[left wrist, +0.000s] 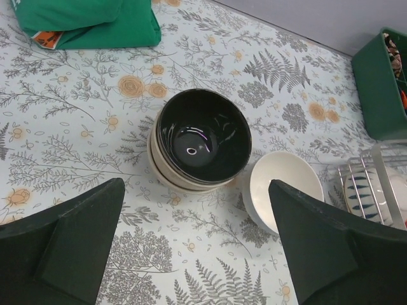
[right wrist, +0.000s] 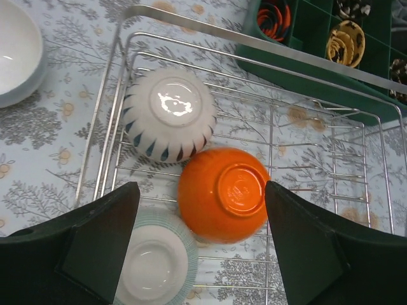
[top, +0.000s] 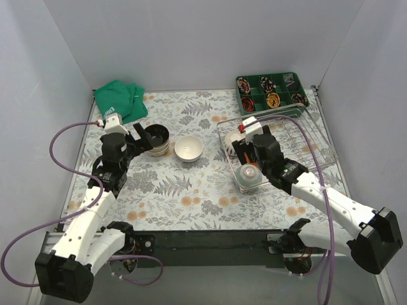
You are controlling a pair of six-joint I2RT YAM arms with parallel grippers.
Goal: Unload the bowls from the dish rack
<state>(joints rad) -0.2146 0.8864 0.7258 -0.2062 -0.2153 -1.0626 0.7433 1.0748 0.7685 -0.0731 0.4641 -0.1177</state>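
A stack of bowls topped by a dark-glazed bowl (top: 156,136) (left wrist: 202,135) stands on the floral table, with a white bowl (top: 189,148) (left wrist: 283,187) upright beside it. My left gripper (top: 145,140) (left wrist: 196,184) hangs open just short of the stack, holding nothing. The wire dish rack (top: 299,136) (right wrist: 254,44) holds three upside-down bowls: a white one with blue drops (right wrist: 168,114), an orange one (right wrist: 222,194) and a pale green-ringed one (top: 248,175) (right wrist: 156,264). My right gripper (top: 245,152) (right wrist: 202,184) is open above the orange bowl, one jaw on each side.
A green compartment tray (top: 272,91) (right wrist: 318,57) sits behind the rack at the back right. A folded green cloth (top: 121,101) (left wrist: 89,22) lies at the back left. Grey walls close in the table on three sides.
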